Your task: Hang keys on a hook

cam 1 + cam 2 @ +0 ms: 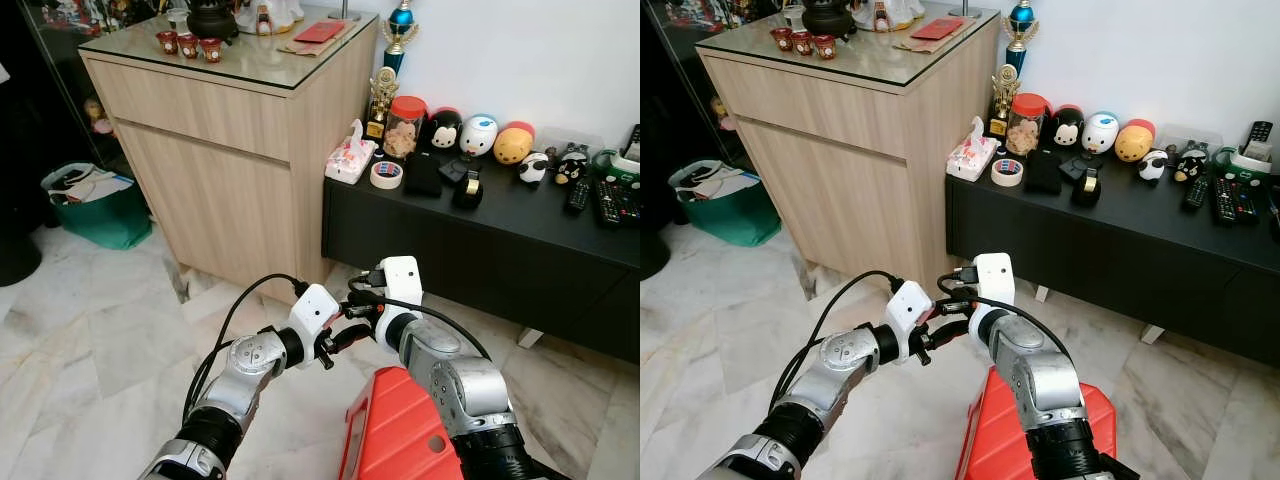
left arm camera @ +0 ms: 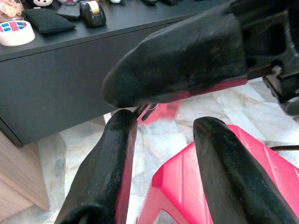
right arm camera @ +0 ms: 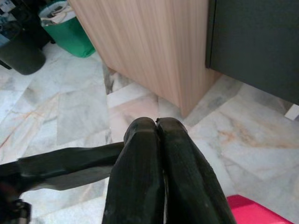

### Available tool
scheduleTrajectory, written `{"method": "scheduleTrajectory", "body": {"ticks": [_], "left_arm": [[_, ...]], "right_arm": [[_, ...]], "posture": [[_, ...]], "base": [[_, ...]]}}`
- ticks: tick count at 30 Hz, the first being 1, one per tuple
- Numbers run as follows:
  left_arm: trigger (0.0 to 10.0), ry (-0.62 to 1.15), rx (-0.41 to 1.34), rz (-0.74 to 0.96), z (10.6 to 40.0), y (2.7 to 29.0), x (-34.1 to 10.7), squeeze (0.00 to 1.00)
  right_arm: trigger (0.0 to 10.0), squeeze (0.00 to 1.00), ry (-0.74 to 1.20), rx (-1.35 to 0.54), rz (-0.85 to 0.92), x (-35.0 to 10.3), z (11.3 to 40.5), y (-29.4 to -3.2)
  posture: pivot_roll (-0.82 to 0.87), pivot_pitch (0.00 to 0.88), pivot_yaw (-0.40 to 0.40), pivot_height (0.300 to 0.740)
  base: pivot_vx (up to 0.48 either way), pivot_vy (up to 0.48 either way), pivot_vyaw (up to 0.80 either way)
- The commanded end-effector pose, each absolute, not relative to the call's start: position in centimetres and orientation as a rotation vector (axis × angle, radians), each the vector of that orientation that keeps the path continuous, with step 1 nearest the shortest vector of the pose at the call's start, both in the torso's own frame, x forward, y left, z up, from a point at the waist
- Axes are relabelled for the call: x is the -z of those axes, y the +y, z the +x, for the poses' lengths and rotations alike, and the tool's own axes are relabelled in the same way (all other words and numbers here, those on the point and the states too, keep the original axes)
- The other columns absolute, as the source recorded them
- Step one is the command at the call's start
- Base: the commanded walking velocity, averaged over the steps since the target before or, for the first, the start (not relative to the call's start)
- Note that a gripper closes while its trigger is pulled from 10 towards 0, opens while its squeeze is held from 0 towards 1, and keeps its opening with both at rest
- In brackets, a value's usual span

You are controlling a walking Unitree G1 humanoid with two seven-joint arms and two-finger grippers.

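A light wooden cabinet [image 1: 230, 150] with a glass top fills the upper left of the frame; small red cups [image 1: 188, 45], a dark teapot [image 1: 212, 18] and a red envelope [image 1: 318, 32] sit on it. To its right, a low black desk [image 1: 470, 250] runs along the white wall, carrying a tissue pack [image 1: 350, 155], a roll of tape [image 1: 386, 174], a gold trophy [image 1: 382, 98], a red-lidded jar [image 1: 405, 125], a row of round toy figures [image 1: 478, 134] and remote controls [image 1: 610, 198]. A green bag [image 1: 95, 205] stands on the marble floor [image 1: 90, 350] at the left edge. A red plastic stool [image 1: 395, 435] sits at the bottom centre.
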State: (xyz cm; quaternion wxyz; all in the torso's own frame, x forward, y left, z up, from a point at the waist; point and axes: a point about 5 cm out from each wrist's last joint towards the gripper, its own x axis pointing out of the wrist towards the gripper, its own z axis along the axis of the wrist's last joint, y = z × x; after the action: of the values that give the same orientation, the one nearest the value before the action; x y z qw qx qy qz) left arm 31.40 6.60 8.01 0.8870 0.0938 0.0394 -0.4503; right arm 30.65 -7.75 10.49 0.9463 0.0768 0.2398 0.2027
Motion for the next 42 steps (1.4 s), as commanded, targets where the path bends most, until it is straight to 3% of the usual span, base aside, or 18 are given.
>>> {"method": "scheduleTrajectory", "body": {"ticks": [1, 12, 38, 39, 40, 41, 42], "left_arm": [[10.0, 0.072, 0.937, 0.207, 31.62, 6.34, -8.24, 0.00], [10.0, 0.042, 0.864, 0.242, 32.45, 6.87, -8.74, 0.00], [10.0, 0.046, 0.889, 0.215, 32.19, 6.79, -8.34, 0.00], [9.8, 0.045, 0.889, 0.215, 32.19, 6.79, -8.34, 0.00], [8.6, 0.045, 0.890, 0.214, 32.21, 6.79, -8.34, 0.00], [5.6, 0.045, 0.892, 0.213, 32.20, 6.78, -8.34, 0.00], [3.6, 0.045, 0.895, 0.211, 32.20, 6.76, -8.35, 0.00]], "right_arm": [[10.0, 0.00, 0.467, -0.439, 0.159, -11.19, 30.51, -7.34], [10.0, 0.00, 0.470, -0.432, 0.136, -11.01, 30.49, -7.51], [10.0, 0.00, 0.471, -0.450, 0.140, -11.08, 30.49, -7.18], [10.0, 0.00, 0.471, -0.450, 0.140, -11.08, 30.49, -7.17], [10.0, 0.00, 0.471, -0.452, 0.141, -11.08, 30.51, -7.14], [10.0, 0.00, 0.471, -0.452, 0.141, -11.10, 30.52, -7.13], [10.0, 0.00, 0.469, -0.452, 0.142, -11.14, 30.55, -7.10]], "posture": [[-0.06, 0.000, -0.058, 0.708], [-0.06, 0.000, -0.059, 0.708], [-0.06, 0.000, -0.063, 0.708], [-0.06, 0.000, -0.063, 0.708], [-0.06, 0.000, -0.064, 0.708], [-0.06, 0.000, -0.064, 0.708], [-0.06, 0.000, -0.063, 0.708]], "base": [[0.000, 0.000, 0.00], [0.000, 0.000, 0.00], [0.000, 0.000, 0.00], [0.000, 0.000, 0.00], [0.000, 0.000, 0.00], [0.000, 0.000, 0.00], [0.000, 0.000, 0.00]]}}
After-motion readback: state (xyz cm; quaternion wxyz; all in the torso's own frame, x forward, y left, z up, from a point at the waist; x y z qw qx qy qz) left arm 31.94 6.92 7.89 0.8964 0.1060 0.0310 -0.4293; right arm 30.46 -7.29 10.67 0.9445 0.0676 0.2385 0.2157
